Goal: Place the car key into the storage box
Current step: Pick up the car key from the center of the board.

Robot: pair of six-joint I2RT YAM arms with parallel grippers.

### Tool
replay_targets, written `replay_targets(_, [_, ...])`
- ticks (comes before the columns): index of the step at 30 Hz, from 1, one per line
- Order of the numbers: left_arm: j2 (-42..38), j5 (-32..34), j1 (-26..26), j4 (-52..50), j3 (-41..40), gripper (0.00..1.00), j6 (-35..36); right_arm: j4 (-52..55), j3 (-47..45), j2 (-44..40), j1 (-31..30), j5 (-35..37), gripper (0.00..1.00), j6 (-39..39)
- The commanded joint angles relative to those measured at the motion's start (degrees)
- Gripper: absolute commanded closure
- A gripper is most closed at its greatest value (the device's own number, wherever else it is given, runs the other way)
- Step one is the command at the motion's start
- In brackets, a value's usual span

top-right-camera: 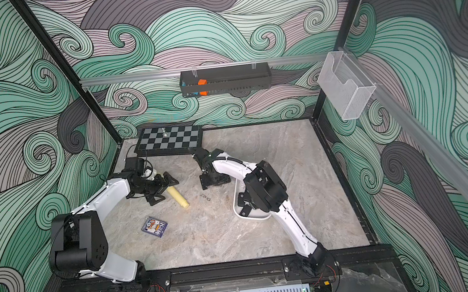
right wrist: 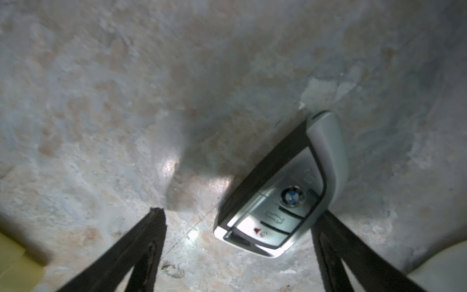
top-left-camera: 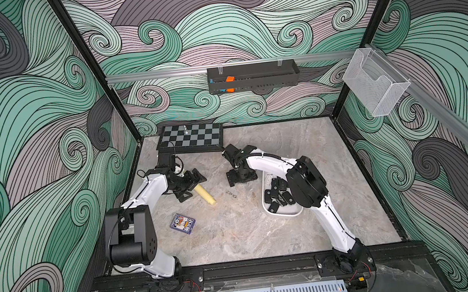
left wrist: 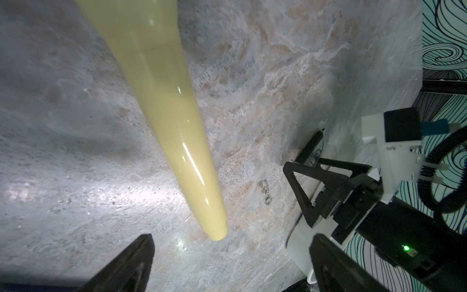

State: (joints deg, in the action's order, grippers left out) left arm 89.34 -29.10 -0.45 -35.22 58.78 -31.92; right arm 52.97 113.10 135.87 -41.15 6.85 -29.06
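Storage box (top-left-camera: 283,214) sitting nearest. Just beyond it, car key (right wrist: 283,192) lying flat on surface (right wrist: 101,101), right pincer (right wrist: 238,215) hanging open, straddling it. Key probably handling light, rigid, slick; gripping across its narrow width looking safest. Left pincer (left wrist: 232,236) gaping, empty.

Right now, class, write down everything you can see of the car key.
The car key is a slim fob with a silver button face, black side and pale grey edge band. It bears a round blue-and-white badge and a red-marked button. It lies face up on the marbled tabletop, between the right gripper's open fingers, much nearer one.
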Motion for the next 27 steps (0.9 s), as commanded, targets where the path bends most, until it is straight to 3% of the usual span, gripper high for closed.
replay_targets(1, [-1.9, -2.4, 0.4, 0.2, 2.5, 0.03, -1.0, 2.2, 1.7, 3.3, -0.1, 2.6, 0.17, 0.2])
replay_targets(16, [-1.7, -3.7, 0.3, 0.4, 2.1, 0.04, -1.6, 5.9, 6.5, 7.2, -1.0, 7.2, 0.53, 0.4])
replay_targets(27, [-2.5, -3.8, -0.2, 0.1, 2.3, 0.04, -1.7, 5.8, 8.3, 3.1, -1.0, 3.6, 0.63, 1.3])
